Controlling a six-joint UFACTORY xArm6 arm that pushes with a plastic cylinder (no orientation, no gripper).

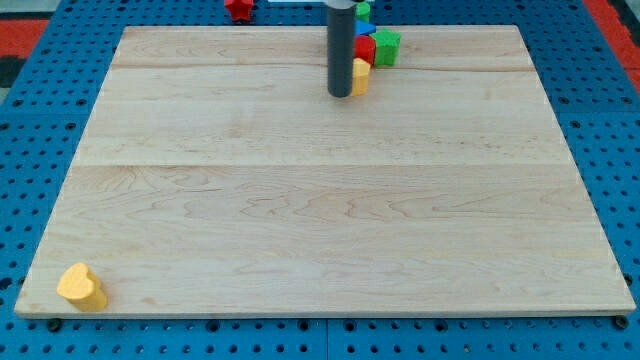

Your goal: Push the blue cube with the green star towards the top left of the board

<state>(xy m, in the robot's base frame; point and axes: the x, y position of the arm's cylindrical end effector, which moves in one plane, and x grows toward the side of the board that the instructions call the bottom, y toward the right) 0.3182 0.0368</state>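
Note:
My tip (341, 95) rests on the board near the top centre. A small cluster of blocks sits just right of the rod. A yellow block (360, 76) touches the rod's right side. Above it are a red block (365, 50) and a green star (387, 45). A sliver of a blue block (364, 29) shows behind the red one, mostly hidden by the rod. A green block (364, 10), its shape unclear, sits at the board's top edge above the blue one.
A red star (238, 8) lies beyond the board's top edge, left of the rod. A yellow heart-shaped block (81, 287) sits at the board's bottom left corner. The wooden board (320, 220) lies on a blue pegboard surface.

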